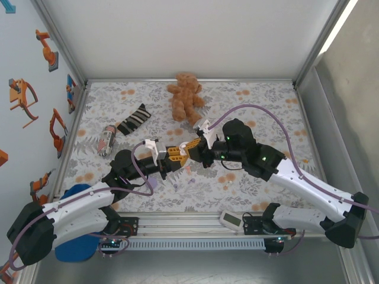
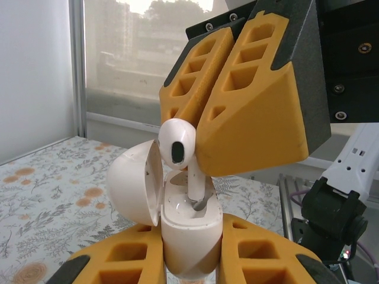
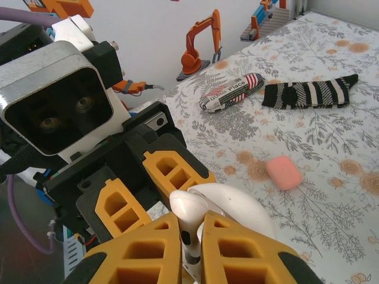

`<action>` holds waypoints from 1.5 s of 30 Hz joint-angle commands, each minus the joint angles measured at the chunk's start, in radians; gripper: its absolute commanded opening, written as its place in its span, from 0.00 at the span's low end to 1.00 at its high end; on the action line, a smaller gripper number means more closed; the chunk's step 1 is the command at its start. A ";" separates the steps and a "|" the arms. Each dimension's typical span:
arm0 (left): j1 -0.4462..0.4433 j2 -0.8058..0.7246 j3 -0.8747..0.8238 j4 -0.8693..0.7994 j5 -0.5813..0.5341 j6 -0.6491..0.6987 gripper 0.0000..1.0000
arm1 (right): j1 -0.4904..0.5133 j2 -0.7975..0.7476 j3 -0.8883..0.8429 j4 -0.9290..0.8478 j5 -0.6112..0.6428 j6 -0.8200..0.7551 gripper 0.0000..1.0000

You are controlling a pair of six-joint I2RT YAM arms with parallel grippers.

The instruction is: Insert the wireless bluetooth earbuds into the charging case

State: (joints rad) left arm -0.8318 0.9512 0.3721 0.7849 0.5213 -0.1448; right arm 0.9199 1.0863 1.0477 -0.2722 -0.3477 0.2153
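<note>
My left gripper [image 2: 190, 251] is shut on a white charging case [image 2: 189, 234], held upright with its lid [image 2: 135, 183] swung open to the left. A white earbud [image 2: 176, 142] is pinched by its stem in my right gripper [image 3: 190, 239], which is shut on it. The stem's tip stands in the case's right socket while the bud's head is still above the rim. In the right wrist view the earbud [image 3: 188, 207] rises between my orange fingers beside the case lid [image 3: 243, 207]. From above, the left gripper [image 1: 172, 155] and right gripper [image 1: 192, 145] meet over the mat's middle.
A pink rounded case [image 3: 283, 172] lies on the floral mat just beyond the grippers. A striped sock [image 1: 134, 120] and a flag-print pouch [image 1: 106, 141] lie at the left. A teddy bear [image 1: 186, 94] sits at the back, and a white remote [image 1: 231, 219] lies on the front rail.
</note>
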 commanded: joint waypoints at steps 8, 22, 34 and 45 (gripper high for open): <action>-0.007 -0.026 0.027 0.004 0.018 0.011 0.00 | 0.007 -0.013 0.008 -0.009 0.005 -0.015 0.12; -0.009 -0.029 0.030 -0.022 0.018 0.022 0.00 | 0.005 -0.004 0.011 -0.011 -0.004 -0.005 0.12; -0.008 -0.043 0.034 -0.062 0.008 0.042 0.00 | 0.006 -0.006 0.008 -0.028 -0.015 0.001 0.12; -0.009 -0.047 0.034 -0.063 0.006 0.042 0.00 | 0.008 0.000 -0.002 -0.033 -0.054 0.007 0.12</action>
State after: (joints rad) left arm -0.8375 0.9245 0.3740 0.7124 0.5201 -0.1204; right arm 0.9203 1.0863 1.0477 -0.2989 -0.3763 0.2123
